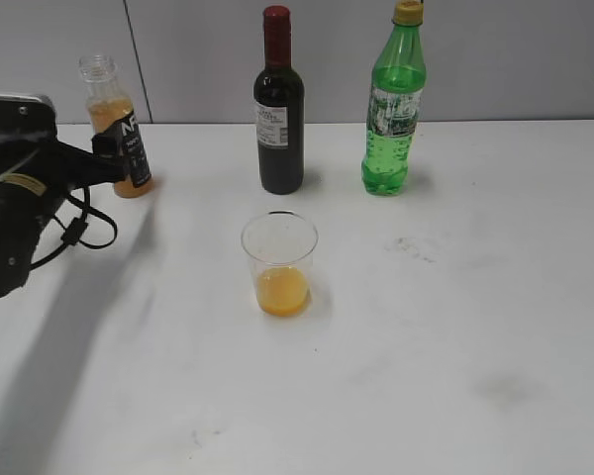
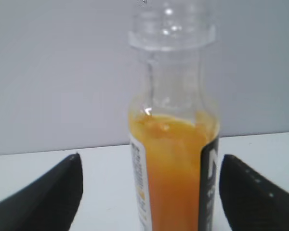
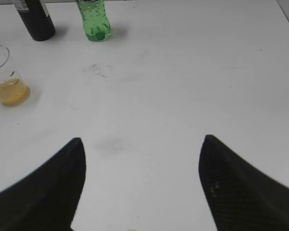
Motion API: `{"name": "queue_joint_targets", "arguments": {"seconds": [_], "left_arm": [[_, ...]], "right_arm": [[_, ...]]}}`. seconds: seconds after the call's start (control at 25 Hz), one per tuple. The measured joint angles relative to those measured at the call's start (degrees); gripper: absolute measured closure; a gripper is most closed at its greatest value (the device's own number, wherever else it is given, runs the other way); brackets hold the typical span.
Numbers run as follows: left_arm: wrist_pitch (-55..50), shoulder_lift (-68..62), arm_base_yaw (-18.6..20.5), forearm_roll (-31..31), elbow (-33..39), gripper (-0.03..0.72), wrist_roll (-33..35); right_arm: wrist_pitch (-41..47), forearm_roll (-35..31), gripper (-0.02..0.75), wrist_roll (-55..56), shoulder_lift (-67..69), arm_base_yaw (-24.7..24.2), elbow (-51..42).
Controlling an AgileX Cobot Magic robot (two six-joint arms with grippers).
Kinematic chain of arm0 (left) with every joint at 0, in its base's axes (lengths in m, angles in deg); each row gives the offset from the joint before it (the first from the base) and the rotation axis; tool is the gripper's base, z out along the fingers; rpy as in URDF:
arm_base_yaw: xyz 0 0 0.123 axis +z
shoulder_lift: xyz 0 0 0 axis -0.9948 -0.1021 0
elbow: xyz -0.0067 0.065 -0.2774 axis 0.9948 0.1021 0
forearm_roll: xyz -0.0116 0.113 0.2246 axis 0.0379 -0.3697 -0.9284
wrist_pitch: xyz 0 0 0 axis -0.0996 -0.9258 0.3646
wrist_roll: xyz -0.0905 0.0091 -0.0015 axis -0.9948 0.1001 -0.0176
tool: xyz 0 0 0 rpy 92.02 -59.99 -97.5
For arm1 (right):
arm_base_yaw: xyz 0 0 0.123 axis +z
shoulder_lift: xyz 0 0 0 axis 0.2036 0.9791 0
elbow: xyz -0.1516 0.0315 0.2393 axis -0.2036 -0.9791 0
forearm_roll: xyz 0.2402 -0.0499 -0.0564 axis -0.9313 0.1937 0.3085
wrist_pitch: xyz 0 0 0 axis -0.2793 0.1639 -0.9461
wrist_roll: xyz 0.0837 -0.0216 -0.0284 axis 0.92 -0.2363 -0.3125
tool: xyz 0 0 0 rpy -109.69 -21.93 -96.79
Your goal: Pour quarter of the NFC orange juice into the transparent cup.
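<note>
The NFC orange juice [image 1: 119, 124] stands upright and uncapped at the back left of the table, roughly two-thirds full. In the left wrist view it [image 2: 173, 163] fills the middle. My left gripper [image 1: 114, 158] is open, with a jaw on each side of the bottle [image 2: 149, 168] and a gap showing on both sides. The transparent cup [image 1: 279, 265] stands mid-table with a little orange juice in its bottom; it also shows in the right wrist view [image 3: 7, 77]. My right gripper [image 3: 142, 144] is open and empty over bare table, far right of the cup, and is out of the exterior view.
A dark wine bottle [image 1: 279, 109] with a red cap stands behind the cup. A green soda bottle [image 1: 394, 109] stands to its right. Both show at the top of the right wrist view, the wine bottle [image 3: 36, 19] and the green bottle [image 3: 95, 19]. A grey wall backs the table.
</note>
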Motion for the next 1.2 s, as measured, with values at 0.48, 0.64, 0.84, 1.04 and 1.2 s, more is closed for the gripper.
{"name": "queue_joint_targets", "arguments": {"seconds": [0.48,0.64,0.84,1.04,1.2], "left_arm": [[-51.6,32.9,1.3,-0.2,3.2,0.058,0.0],[-73.3,38.4,3.9,-0.8,-1.8,0.086,0.0],[-98.1,39.7,7.2,-2.6,-10.4,0.095,0.0],[-114.8,40.1,9.6,-4.0,-16.0,0.096,-0.7],[-124.7,42.2,10.1,-11.3,-16.2,0.1,-3.9]], "right_arm": [[0.0,0.0,0.176,0.0,0.0,0.0,0.0],[0.0,0.0,0.176,0.0,0.0,0.0,0.0],[0.0,0.0,0.176,0.0,0.0,0.0,0.0],[0.0,0.0,0.176,0.0,0.0,0.0,0.0],[0.0,0.0,0.176,0.0,0.0,0.0,0.0]]}}
